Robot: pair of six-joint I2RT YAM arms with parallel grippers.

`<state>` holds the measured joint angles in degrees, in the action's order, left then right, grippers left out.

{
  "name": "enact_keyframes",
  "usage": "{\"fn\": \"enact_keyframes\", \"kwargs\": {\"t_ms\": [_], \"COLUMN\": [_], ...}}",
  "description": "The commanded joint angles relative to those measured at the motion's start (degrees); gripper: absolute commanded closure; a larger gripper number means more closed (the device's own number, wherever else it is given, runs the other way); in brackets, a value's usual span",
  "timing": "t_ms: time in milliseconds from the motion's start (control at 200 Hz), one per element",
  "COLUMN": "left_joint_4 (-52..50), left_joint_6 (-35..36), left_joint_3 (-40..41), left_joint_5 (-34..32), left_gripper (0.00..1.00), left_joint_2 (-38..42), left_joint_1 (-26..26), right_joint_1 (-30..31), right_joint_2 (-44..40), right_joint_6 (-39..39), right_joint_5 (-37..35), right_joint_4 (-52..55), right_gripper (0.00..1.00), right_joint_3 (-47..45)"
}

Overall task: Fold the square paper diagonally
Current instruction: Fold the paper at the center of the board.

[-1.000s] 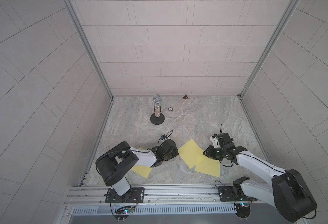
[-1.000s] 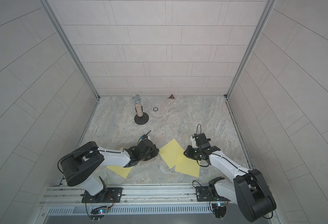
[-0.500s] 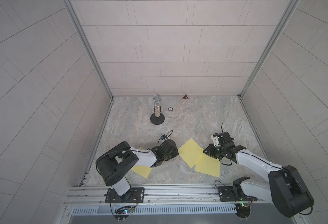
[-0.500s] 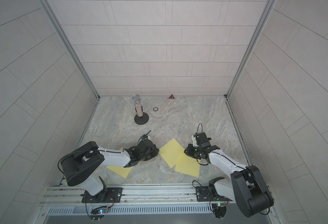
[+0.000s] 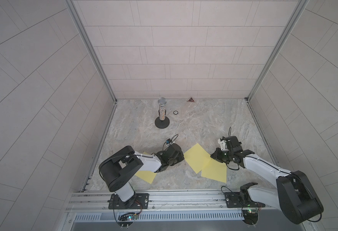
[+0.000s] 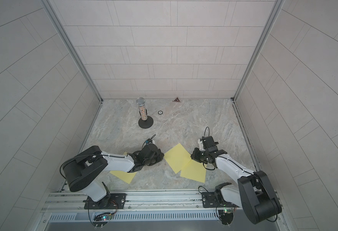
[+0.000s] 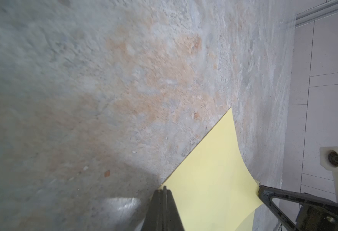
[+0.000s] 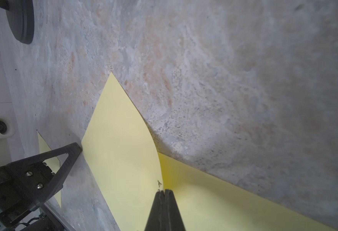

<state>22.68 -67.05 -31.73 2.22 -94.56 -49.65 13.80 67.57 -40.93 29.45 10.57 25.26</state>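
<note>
Shows the square paper lying directly between both jaw pairs, diagonal running from one to the other. Left gripper clenched, tip against its nearest corner. Right gripper pinching the opposite corner, curled upward; likely to carry it toward the left jaws.

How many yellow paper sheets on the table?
3. The left sheet lies partly under the left arm, the middle sheet between the arms, the right sheet beside it, overlapped by its corner. Arms may hide more.
</note>
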Motion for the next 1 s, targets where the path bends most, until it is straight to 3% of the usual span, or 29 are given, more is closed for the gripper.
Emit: {"fn": "enact_keyframes", "kwargs": {"t_ms": [0,265,480,720,996], "left_joint_4": [-12.3,-6.1,-3.6,-1.8,-0.2], "left_joint_6": [1.2,1.7,2.0,1.5,1.6], "left_joint_3": [3.4,5.2,7.4,9.0,9.0], "left_joint_5": [-0.2,2.8,4.1,5.1,6.6], "left_gripper": [1.00,1.00,1.00,1.00,1.00], "left_joint_2": [-3.9,-5.0,-4.1,-4.1,-5.4], "left_joint_1": [0.1,0.2,0.1,0.2,0.2], "right_joint_1": [0.0,8.7,17.9,22.5,23.5], "right_joint_2": [-2.4,-4.3,4.6,14.0,23.8], "right_joint_6": [0.1,-5.8,-11.5,-17.4,-24.5], "right_joint_5": [1.5,0.7,-1.8,-5.1,-5.7], "right_joint_4": [0.8,-2.9,-11.8,-21.6,-34.0], "right_gripper": [1.00,1.00,1.00,1.00,1.00], "right_joint_3": [0.1,2.7,6.3,8.0,7.5]}}
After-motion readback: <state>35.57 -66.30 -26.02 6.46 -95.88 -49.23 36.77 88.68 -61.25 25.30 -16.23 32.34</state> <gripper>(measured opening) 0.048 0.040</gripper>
